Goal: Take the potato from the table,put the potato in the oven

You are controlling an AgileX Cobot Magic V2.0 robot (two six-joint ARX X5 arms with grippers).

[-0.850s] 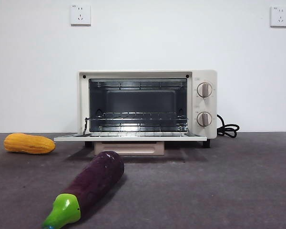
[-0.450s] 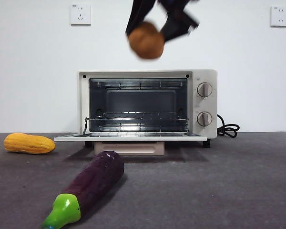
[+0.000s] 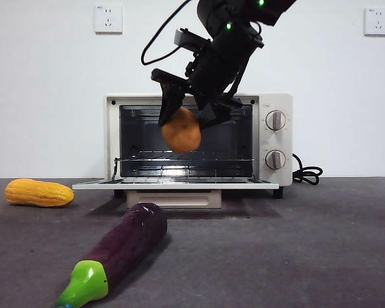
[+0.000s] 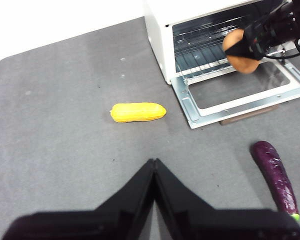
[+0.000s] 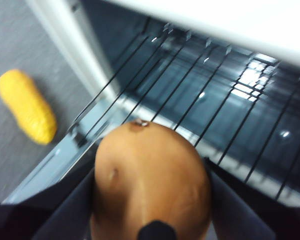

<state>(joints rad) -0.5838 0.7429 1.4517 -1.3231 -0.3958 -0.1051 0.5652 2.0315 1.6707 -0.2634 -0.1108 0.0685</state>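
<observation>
Holding potato [image 3: 181, 131] | right gripper [image 3: 187, 122] | before open oven [image 3: 197, 142]

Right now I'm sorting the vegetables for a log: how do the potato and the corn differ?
The potato is orange-brown and rounded; the corn is yellow and longer. The potato hangs in the right gripper before the open oven; the corn lies on the table. Both are outside the oven.

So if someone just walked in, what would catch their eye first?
The right end effector holding the potato in the air before the open oven, above its lowered door. Then the eggplant lying close to the front camera, and the corn farther off beside the oven.
</observation>
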